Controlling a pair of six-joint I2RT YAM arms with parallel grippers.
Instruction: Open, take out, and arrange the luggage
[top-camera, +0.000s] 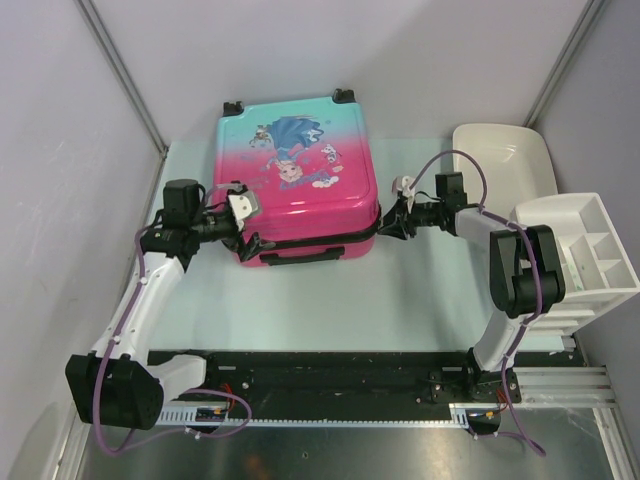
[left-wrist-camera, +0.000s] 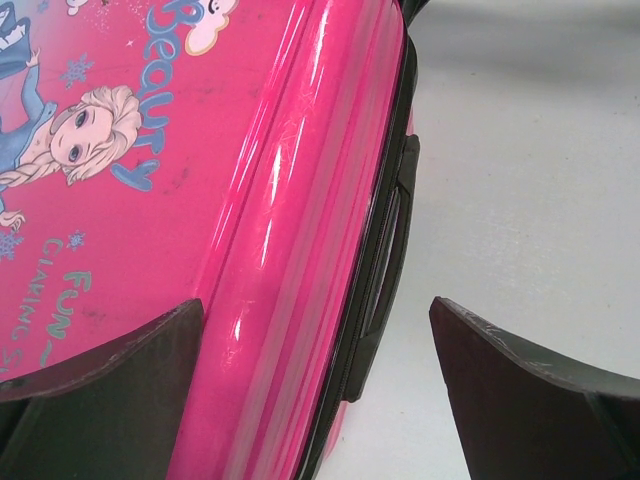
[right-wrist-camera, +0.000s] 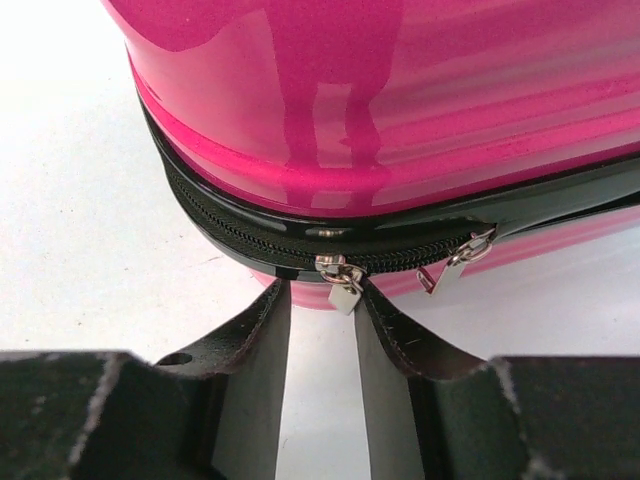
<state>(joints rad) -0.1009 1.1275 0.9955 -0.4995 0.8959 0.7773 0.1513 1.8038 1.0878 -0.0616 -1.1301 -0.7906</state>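
Note:
The luggage (top-camera: 295, 170) lies flat and closed on the table, its pink-to-teal princess lid facing up and its black handle (top-camera: 300, 255) toward me. My left gripper (top-camera: 246, 225) stands wide open at the near left corner; in the left wrist view its jaws (left-wrist-camera: 316, 305) straddle the pink edge (left-wrist-camera: 280, 200) and the handle (left-wrist-camera: 385, 250) without touching. My right gripper (top-camera: 385, 222) is at the near right corner. In the right wrist view it (right-wrist-camera: 322, 290) is narrowly open around a silver zipper pull (right-wrist-camera: 345, 290), which touches one finger. A second pull (right-wrist-camera: 455, 262) hangs beside it.
A white tub (top-camera: 500, 155) stands at the back right. A white compartment organiser (top-camera: 590, 250) sits on the right edge beside my right arm. Grey walls close in the table on the left, back and right.

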